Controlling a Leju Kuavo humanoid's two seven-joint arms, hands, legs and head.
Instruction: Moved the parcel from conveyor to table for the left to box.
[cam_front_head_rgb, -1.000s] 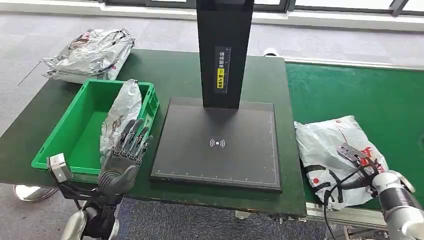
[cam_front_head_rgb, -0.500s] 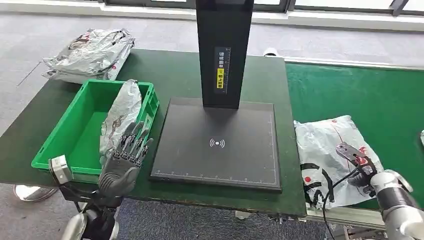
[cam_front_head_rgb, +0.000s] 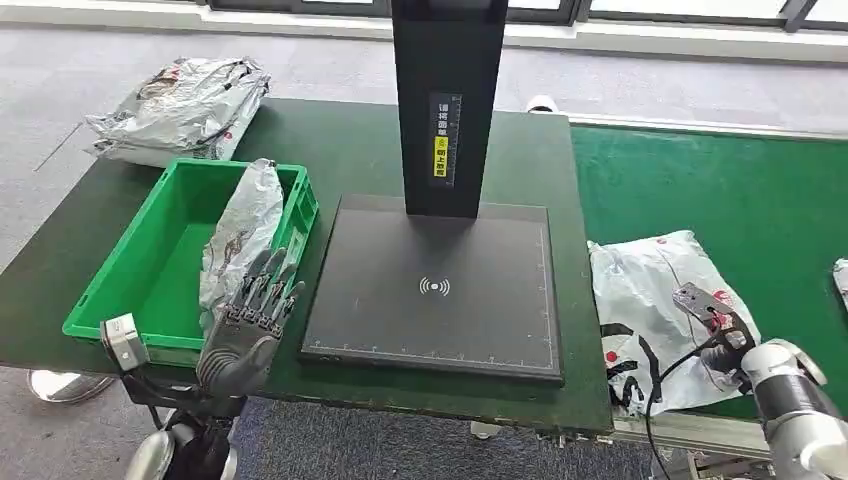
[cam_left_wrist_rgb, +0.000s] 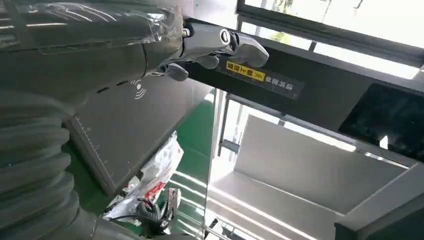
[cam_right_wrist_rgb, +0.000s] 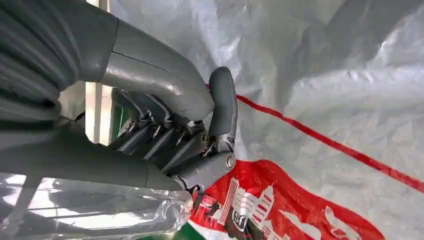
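Note:
The white parcel (cam_front_head_rgb: 655, 300) with red and black print lies on the green conveyor (cam_front_head_rgb: 720, 190), right beside the table's edge. My right hand (cam_front_head_rgb: 715, 322) sits on its near right part. In the right wrist view the right hand (cam_right_wrist_rgb: 200, 135) has its fingers curled against its thumb, down on the parcel (cam_right_wrist_rgb: 325, 90) film. My left hand (cam_front_head_rgb: 248, 322) hovers at the table's front edge beside the green box (cam_front_head_rgb: 120, 275), fingers spread and holding nothing. The left wrist view has the left hand (cam_left_wrist_rgb: 200, 45) over the scanner pad, with the parcel (cam_left_wrist_rgb: 160, 170) beyond.
A grey bag (cam_front_head_rgb: 240, 235) leans inside the green box. A black scanner pad (cam_front_head_rgb: 435, 285) with a tall column (cam_front_head_rgb: 445, 100) fills the table's middle. Silver bags (cam_front_head_rgb: 180, 105) lie at the back left. Another parcel's edge (cam_front_head_rgb: 841, 280) shows on the conveyor's right.
The parcel's film has wrinkled and drawn in a little under my right hand. My left hand has sunk slightly toward the table's front edge. Another parcel's edge has come in at the right.

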